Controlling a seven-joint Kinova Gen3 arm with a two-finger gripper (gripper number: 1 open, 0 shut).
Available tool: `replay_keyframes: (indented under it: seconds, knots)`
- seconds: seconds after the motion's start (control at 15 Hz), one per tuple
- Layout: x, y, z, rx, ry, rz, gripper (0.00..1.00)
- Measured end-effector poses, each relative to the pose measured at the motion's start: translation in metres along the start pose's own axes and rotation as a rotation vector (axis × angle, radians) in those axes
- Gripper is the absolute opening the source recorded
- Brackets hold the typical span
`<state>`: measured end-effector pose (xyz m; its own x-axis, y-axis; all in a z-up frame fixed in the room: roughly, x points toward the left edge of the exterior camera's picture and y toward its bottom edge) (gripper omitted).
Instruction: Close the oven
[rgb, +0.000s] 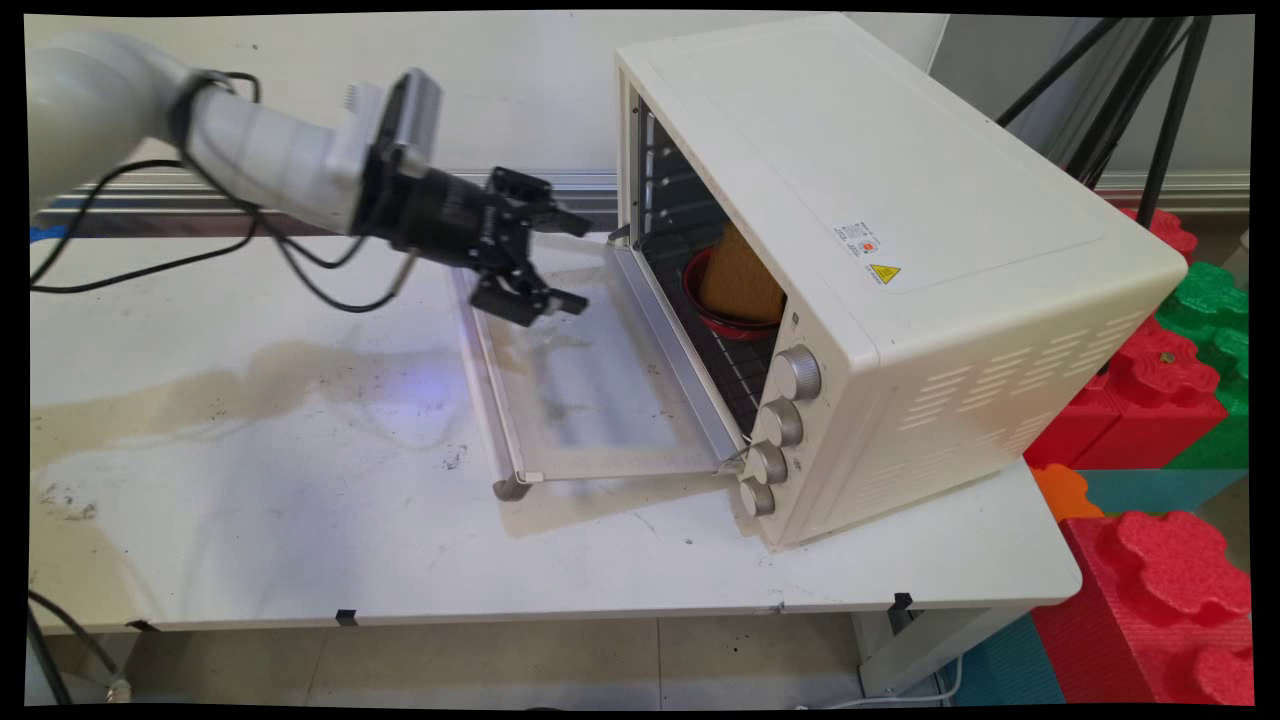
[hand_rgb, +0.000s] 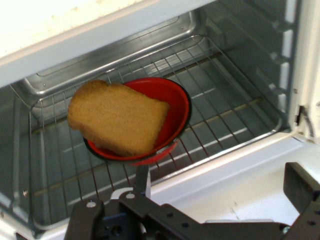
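Jaws spread and empty over the open oven door, facing the bread bowl.

The gripper (rgb: 562, 262) hangs just above the dropped glass door (rgb: 590, 385) of the toaster oven (rgb: 900, 260) on the counter (rgb: 250, 480), touching nothing. Beyond it, on the wire rack (hand_rgb: 225, 115), sits a red bowl (hand_rgb: 176, 107) with a bread slice (hand_rgb: 117, 117) leaning out over its rim. My read: a level, slow approach suits this; the near rim looks like the cleanest grip, and the bread could tip off if jolted.
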<state>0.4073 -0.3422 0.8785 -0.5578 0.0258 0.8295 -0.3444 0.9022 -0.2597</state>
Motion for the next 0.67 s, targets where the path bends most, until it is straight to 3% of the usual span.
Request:
replay_keyframes:
  seconds: [0.67]
  knots:
    - [-0.021,0.013,-0.089,0.006,-0.012,-0.103,1.00]
